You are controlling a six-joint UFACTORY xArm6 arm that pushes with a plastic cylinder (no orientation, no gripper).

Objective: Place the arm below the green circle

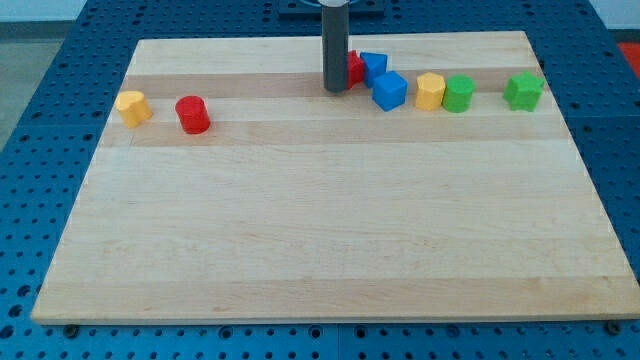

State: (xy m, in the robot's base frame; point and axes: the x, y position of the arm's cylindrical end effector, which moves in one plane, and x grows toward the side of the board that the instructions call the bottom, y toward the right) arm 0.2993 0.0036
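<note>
Wooden board [330, 230] lies on a blue perforated table [40, 110]. We have no jaws, only a rod. We rest my tip [335, 89] near the view's top, touching a red block [355, 68] on its left. A blue block [373, 65] and a blue cube [390, 90] sit just right of that. The green circle [458, 94] stands farther right, touching a yellow block [430, 91], well apart from my tip.

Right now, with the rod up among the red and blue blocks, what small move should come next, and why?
Probably slide my tip toward the view's right and slightly down, passing below the blue cube and yellow block. The green circle sits right of them, and the board below it looks free.
</note>
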